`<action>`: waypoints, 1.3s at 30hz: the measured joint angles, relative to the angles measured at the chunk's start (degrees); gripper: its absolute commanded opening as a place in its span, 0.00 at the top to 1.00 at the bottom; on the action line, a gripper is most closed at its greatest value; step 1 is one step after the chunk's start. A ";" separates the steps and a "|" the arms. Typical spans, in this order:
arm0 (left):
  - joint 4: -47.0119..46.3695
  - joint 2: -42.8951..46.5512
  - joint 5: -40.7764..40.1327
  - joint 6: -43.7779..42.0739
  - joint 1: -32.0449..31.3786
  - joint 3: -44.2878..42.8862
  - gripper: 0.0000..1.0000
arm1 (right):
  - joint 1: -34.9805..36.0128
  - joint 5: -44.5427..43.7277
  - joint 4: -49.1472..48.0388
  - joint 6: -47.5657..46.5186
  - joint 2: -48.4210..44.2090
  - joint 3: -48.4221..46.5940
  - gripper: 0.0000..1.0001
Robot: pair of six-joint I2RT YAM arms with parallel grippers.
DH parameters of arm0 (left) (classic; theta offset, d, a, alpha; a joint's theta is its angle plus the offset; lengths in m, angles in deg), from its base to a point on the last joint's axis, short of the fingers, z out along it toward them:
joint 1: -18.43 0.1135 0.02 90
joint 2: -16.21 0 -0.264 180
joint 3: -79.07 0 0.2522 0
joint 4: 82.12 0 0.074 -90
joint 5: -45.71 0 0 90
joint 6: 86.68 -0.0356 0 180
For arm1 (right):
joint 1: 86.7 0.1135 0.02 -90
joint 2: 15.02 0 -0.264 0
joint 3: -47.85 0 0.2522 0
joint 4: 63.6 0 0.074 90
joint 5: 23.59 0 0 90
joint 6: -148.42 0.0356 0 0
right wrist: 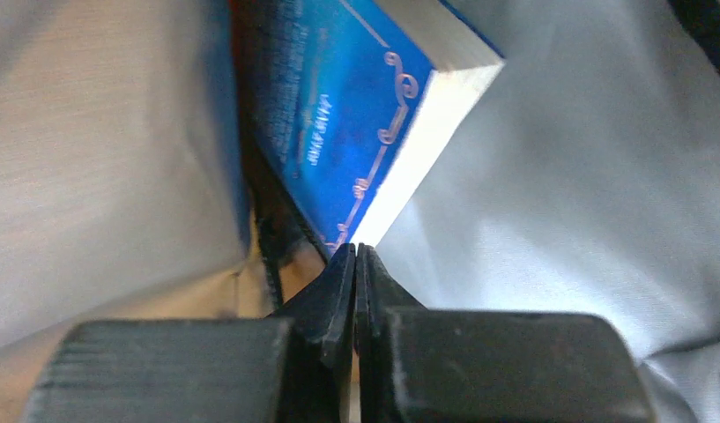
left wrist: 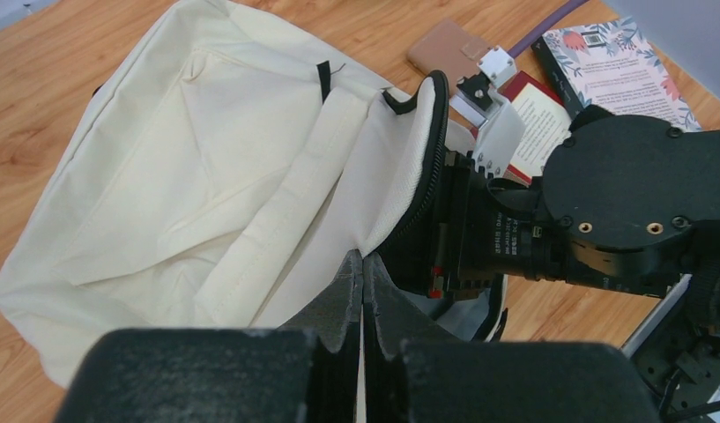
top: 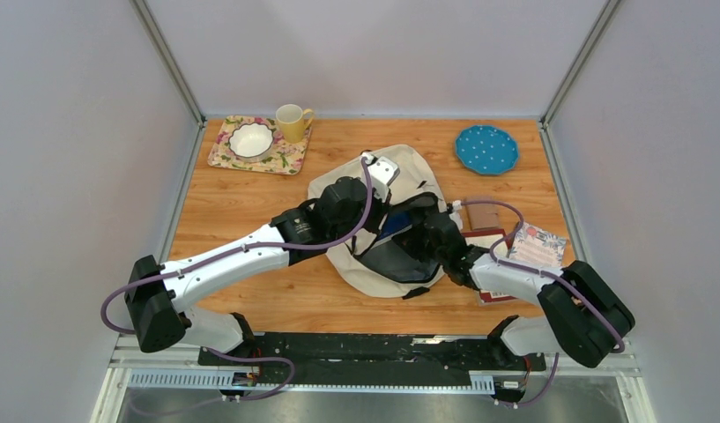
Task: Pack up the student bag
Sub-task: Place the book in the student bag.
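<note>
Student bag [top: 418, 163], just left of teal plate [top: 486, 148], looks soft and floppy; grab the zipper rim. Left gripper [left wrist: 363, 282] is clamped on that rim. Right gripper [right wrist: 356, 264] closed and empty, tips at blue book [right wrist: 338, 115].

student bag [top: 415, 172] mid-frame, a book [right wrist: 338, 123] inside it; tray [top: 224, 152] upper left carrying bowl [top: 250, 138] and mug [top: 292, 122]; plate [top: 486, 148] upper right; books [top: 541, 247] right of bag

White arms [top: 224, 264], black joints [top: 153, 315], purple cables [top: 104, 310].
</note>
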 measured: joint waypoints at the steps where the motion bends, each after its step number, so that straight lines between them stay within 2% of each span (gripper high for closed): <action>1: 0.00 0.00 -0.02 0.02 0.00 0.00 1.00 | 0.00 0.20 0.66 -0.02 0.48 0.00 0.96; 6: 0.00 0.00 -0.02 0.07 0.00 0.00 1.00 | 0.07 1.25 1.18 -0.09 4.13 0.13 0.96; 10: -0.09 0.02 0.11 0.26 0.00 0.46 1.00 | 0.04 2.82 -2.56 -0.37 10.75 0.22 0.95; 16: -0.04 1.11 -0.20 0.66 0.00 3.58 1.00 | -0.02 4.83 -9.38 -1.33 16.15 -2.58 0.85; 20: 0.11 4.98 -1.22 0.94 0.81 8.63 1.00 | 0.02 7.19 -10.75 -2.80 16.72 -3.89 0.71; 23: 0.74 8.02 -1.79 1.09 2.34 11.63 1.00 | 0.28 8.63 -11.41 -5.01 15.82 -3.96 0.68; 27: 1.14 11.63 -2.05 1.84 4.44 15.15 1.00 | 0.39 10.16 -7.08 -9.18 10.12 -3.30 0.64; 28: 1.25 12.55 -2.21 2.19 4.72 16.13 1.00 | 0.39 10.23 -4.92 -10.45 7.19 -2.86 0.60; 29: 1.29 13.46 -2.23 2.49 4.94 17.14 1.00 | 0.39 10.27 -2.95 -11.58 4.44 -2.45 0.50; 34: 1.68 17.35 -2.60 3.67 4.94 21.38 1.00 | 0.33 4.52 12.09 -18.97 -12.72 -0.92 0.26; 35: 1.46 18.71 -2.58 3.91 4.92 22.71 0.97 | 0.02 2.16 15.65 -21.40 -16.26 -0.90 0.24; 36: 1.31 20.31 -2.62 4.17 4.94 24.20 0.86 | -0.70 0.28 18.78 -23.80 -19.19 -0.98 0.20; 37: 0.98 21.94 -2.62 4.39 4.94 25.70 0.81 | -1.84 -1.42 22.12 -26.36 -21.99 -1.25 0.18; 39: 0.94 25.24 -2.43 4.94 4.94 28.59 0.70 | -5.33 -4.31 28.41 -31.17 -26.62 -1.90 0.17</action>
